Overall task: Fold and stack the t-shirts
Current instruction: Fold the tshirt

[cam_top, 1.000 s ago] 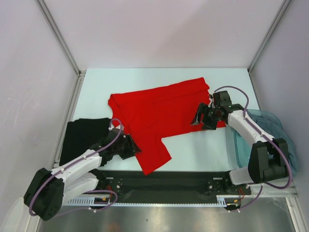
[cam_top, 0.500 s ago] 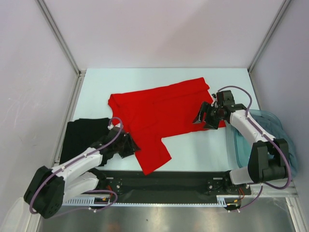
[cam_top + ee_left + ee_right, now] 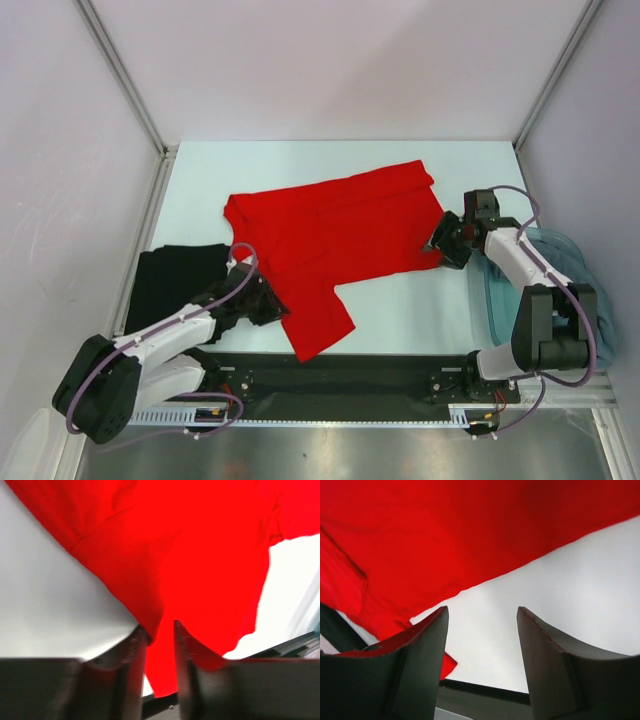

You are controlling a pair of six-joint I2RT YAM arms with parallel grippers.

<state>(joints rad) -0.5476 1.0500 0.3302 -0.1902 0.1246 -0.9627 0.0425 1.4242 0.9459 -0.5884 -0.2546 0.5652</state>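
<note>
Black t-shirt (image 3: 172, 282) visible only overhead

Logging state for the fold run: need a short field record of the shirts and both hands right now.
red shirt: spread out, partly folded, middle of table
black shirt: compact pile, left edge of table
teal-grey shirts: heaped at far right
left hand: closing on red shirt, near-left edge
right hand: open, empty, over red shirt's near edge, close to its right end
</note>
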